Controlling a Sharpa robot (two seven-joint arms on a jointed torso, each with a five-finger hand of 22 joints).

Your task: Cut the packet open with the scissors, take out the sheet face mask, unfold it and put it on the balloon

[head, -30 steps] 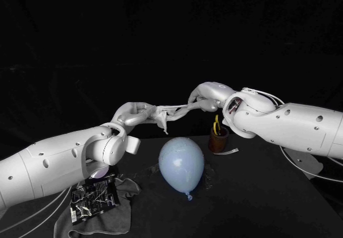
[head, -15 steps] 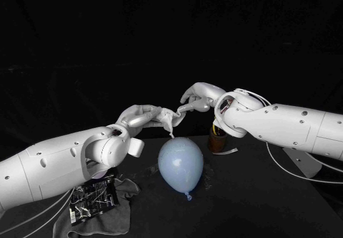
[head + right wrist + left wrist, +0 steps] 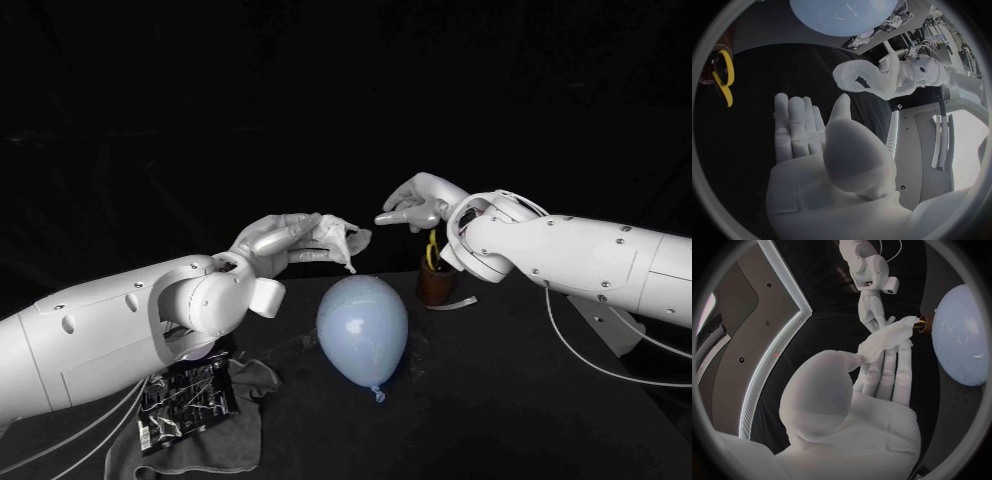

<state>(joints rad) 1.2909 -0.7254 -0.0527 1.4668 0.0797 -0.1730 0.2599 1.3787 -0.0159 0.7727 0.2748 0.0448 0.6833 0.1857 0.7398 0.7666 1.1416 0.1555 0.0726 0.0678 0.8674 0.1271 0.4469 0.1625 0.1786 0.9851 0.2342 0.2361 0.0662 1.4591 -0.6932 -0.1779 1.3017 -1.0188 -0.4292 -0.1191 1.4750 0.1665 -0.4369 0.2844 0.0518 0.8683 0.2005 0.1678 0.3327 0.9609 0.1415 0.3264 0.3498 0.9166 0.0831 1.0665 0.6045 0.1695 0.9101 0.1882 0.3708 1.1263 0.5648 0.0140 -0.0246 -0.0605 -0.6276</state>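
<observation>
In the head view, the left hand (image 3: 296,238) is clutching the bunched mask (image 3: 335,236) at frame centre, above the upper end of the balloon (image 3: 362,325), which is lying on the bench (image 3: 548,400) with its long axis running up the frame. The right hand (image 3: 415,208) is hovering just right of the mask, apart from it and gripping nothing. In the left wrist view, the mask (image 3: 889,337) is held in the left hand alone. In the right wrist view, the empty right hand (image 3: 811,135) is facing it, probably best placed for a fresh pinch.
</observation>
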